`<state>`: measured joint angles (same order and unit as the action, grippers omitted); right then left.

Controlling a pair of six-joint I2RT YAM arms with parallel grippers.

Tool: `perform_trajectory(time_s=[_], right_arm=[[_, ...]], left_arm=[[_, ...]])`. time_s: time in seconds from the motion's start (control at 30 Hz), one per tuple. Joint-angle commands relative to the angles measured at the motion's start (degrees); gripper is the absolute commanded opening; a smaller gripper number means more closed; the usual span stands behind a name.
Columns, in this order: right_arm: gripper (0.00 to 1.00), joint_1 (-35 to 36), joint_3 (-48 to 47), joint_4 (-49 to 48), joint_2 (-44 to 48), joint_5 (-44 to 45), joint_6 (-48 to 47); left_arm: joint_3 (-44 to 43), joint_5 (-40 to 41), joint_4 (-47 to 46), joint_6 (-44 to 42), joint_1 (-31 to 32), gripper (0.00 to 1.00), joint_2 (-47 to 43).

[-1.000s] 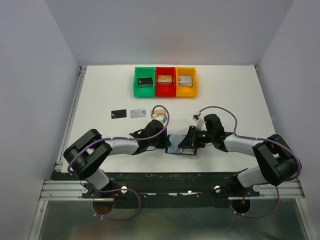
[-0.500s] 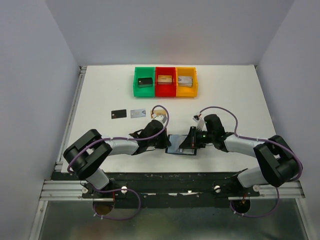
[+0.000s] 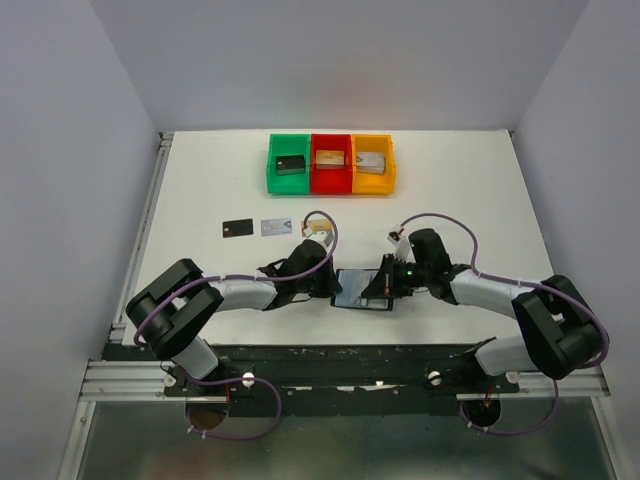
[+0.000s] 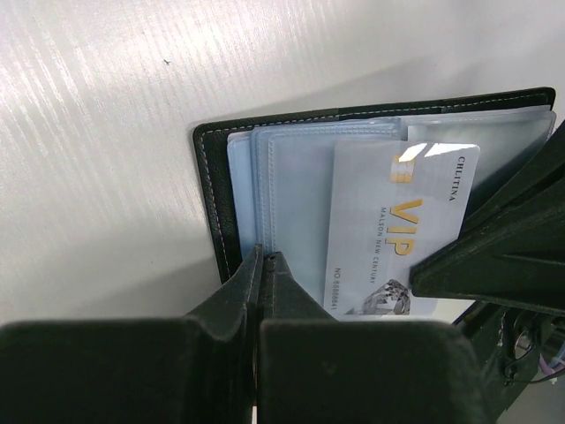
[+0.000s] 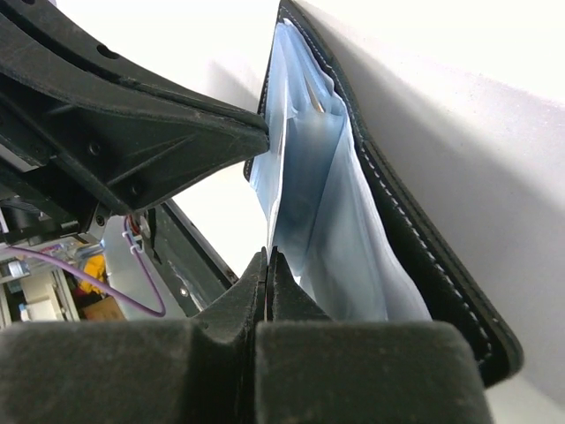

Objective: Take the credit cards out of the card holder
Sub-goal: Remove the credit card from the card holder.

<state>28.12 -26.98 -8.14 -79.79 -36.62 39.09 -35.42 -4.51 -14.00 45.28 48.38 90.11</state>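
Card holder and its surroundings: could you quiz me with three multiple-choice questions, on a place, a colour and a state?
1. Where is the card holder? A on the table between the left gripper and the right gripper; B on the floor; C stuck to the back wall.
2. What colour are the letters on the VIP card? A green; B gold; C red.
3. How is the card holder? A folded shut; B rolled up; C lying open.
Key: 1 A, the top view shows it between both grippers; 2 B, the left wrist view shows gold lettering; 3 C, its clear sleeves are exposed.
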Motion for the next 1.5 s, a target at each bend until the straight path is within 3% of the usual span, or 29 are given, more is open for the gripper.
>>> perform_trajectory(time_s=[0.0,0.8,1.0,1.07,1.17,1.27,1.3,1.47], right_arm=[[0.01,0.27,-2.11,3.65,1.74,1.29,-1.03],[0.00,-0.35,-10.98,32.39,13.25,11.83,-10.70],[0.00,-0.35,-14.32,34.95,19.83,9.65,-14.82],[0.00,-0.35,-16.69,36.08,20.72,4.83,-17.54],[0.00,0.62,-20.82,41.26,19.94,-1.59,-21.94],[0.00,4.21,-25.47,47.32,19.15,-5.73,-27.30],[0.00,5.70,-27.32,49.17,18.80,-6.70,-28.97],[0.00,14.14,-35.58,59.45,15.37,-10.66,-35.83]], left_arm=[[2.72,1.70,8.55,-1.24,-0.04,0.00,0.42],[0.79,2.58,10.39,-2.12,-0.22,0.00,-2.65],[-3.94,3.46,13.91,-3.00,-0.39,0.00,-10.72],[-7.19,3.29,18.90,-4.58,-1.18,0.14,-14.85],[-10.63,0.83,22.08,-6.86,-3.63,0.51,-22.40],[-10.90,-5.22,22.44,-9.41,-7.32,0.76,-30.75],[-10.46,-8.98,21.57,-10.55,-8.73,0.80,-32.95],[-9.06,-31.74,17.79,-17.32,-12.69,0.82,-42.01]])
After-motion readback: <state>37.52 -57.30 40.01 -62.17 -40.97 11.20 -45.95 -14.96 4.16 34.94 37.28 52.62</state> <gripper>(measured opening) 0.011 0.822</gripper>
